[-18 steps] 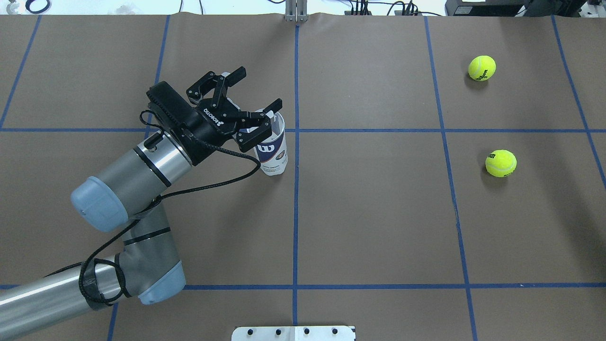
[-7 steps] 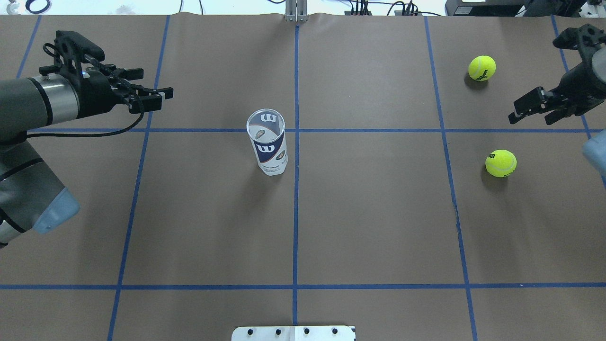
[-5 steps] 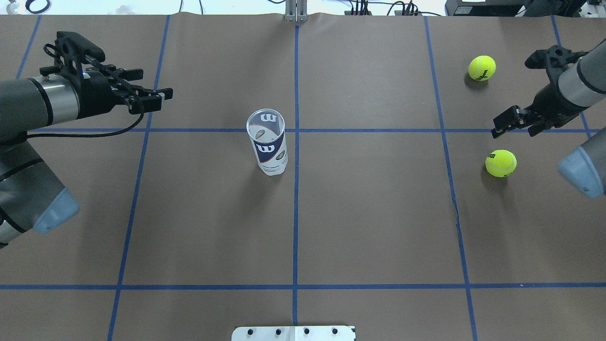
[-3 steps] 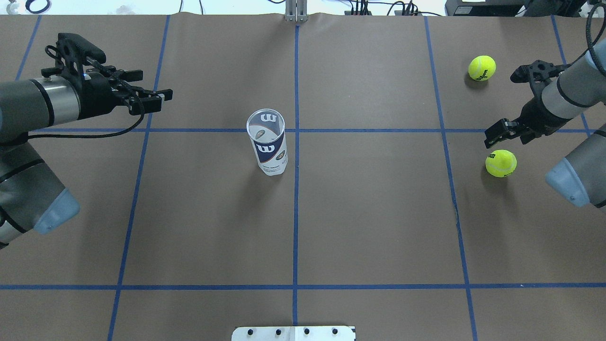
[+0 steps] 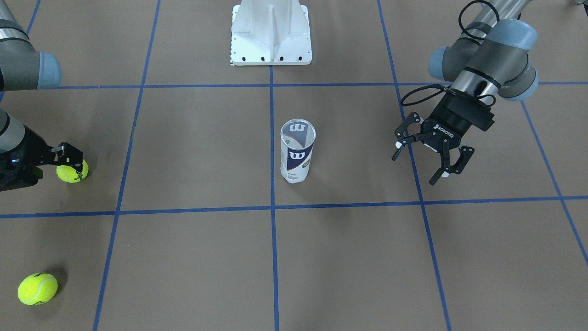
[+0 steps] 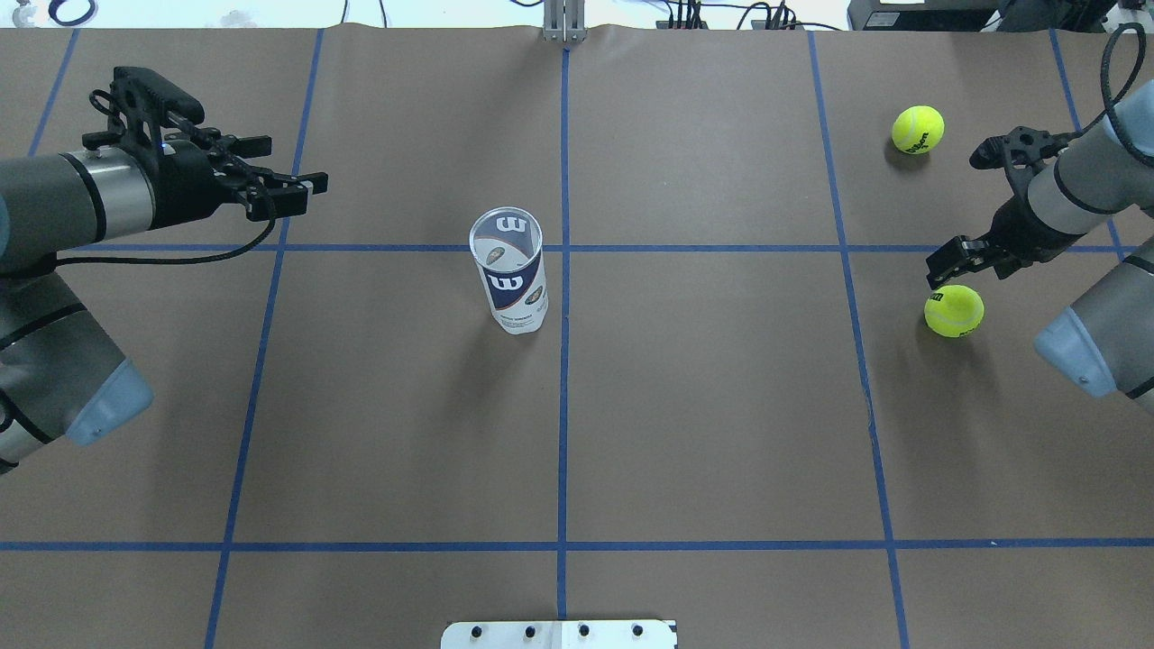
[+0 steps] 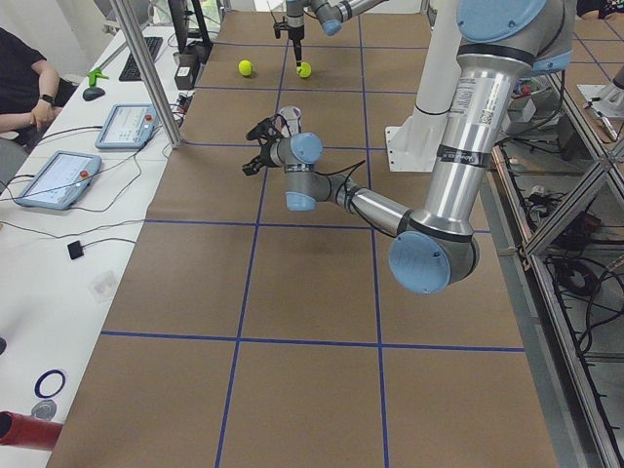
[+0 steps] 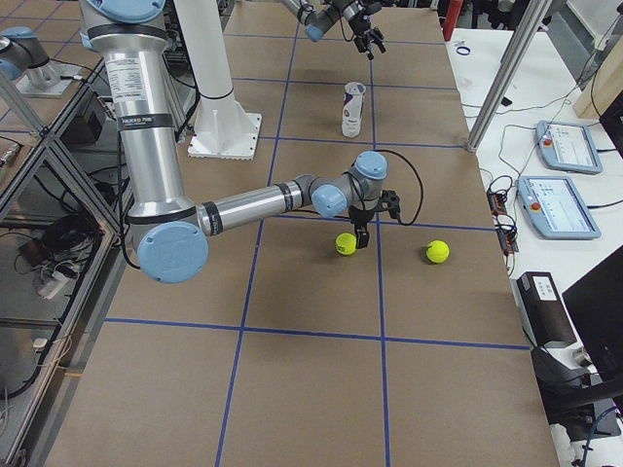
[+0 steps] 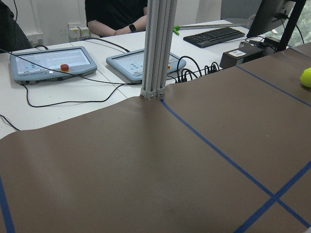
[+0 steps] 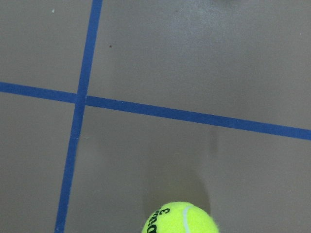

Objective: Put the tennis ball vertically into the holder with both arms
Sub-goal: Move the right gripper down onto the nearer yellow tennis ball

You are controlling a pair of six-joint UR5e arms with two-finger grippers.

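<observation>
Right gripper [image 6: 963,261] has dropped to just above the lower-right ball [image 6: 954,311], fingers spread, not gripping. Left gripper [image 6: 296,162] hangs released at upper left. Can [image 6: 510,281] stands upright at centre; second ball [image 6: 918,129] lies upper right.

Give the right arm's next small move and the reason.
Probably nudge the right gripper to centre over the tennis ball next to it. The gripper hangs beside that ball, not around it, and its wrist view shows the ball only at its bottom edge.

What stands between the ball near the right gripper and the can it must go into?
Nothing visible: only bare table lies between that ball and the can. The other ball sits off that line.
</observation>
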